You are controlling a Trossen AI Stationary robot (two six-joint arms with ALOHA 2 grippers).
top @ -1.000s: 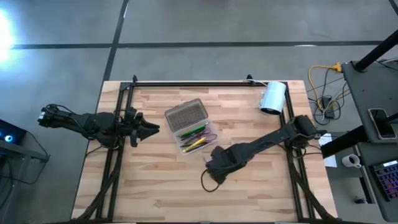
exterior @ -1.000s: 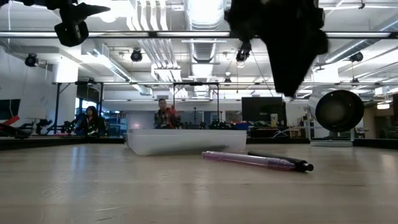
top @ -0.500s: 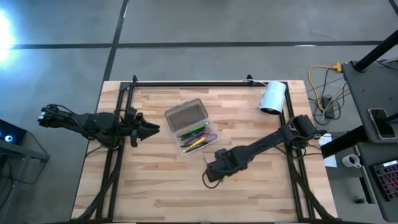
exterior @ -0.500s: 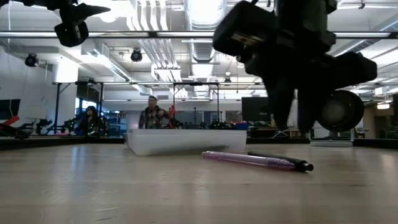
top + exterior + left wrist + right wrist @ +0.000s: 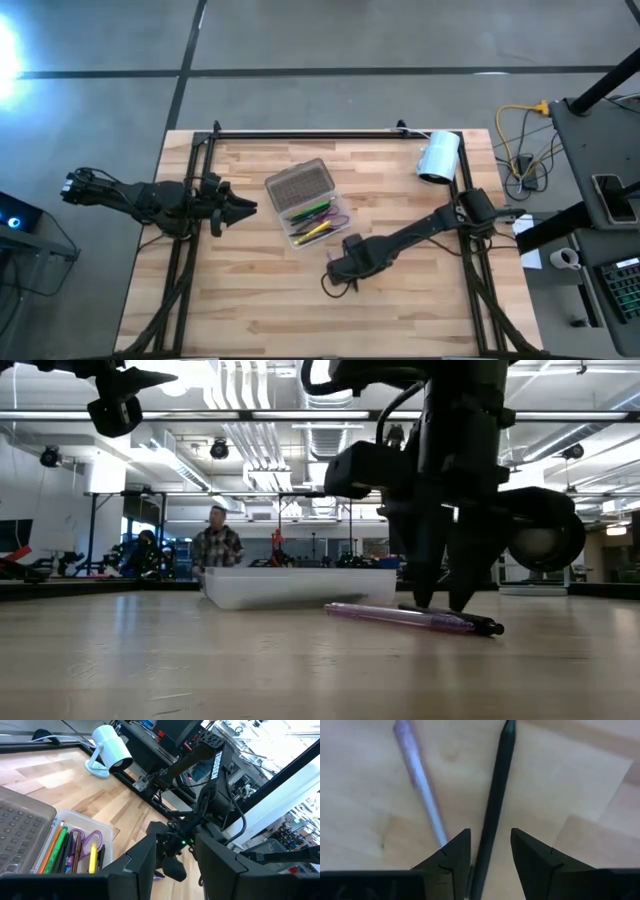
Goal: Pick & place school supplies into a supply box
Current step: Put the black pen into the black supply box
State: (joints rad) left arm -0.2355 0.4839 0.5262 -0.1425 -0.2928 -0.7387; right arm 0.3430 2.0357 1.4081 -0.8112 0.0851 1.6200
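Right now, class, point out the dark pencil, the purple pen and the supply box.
dark pencil (image 5: pixel 496 795), right wrist view, mid shaft.
purple pen (image 5: pixel 420 785), right wrist view, mid barrel.
supply box (image 5: pixel 299 184), high view, dark grey half.

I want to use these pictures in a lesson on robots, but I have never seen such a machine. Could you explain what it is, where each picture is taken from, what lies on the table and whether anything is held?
It is a robot with two dark arms at a wooden table. One picture looks straight down, one looks level across the tabletop, and one comes from a camera on each wrist.

On the table is an open box already holding pens and scissors. A white lamp stands at the far edge.

The left gripper waits beside the box, holding nothing. The right gripper is down at the table, its open fingers either side of a dark pencil. A purple pen lies next to it. Nothing is held yet.
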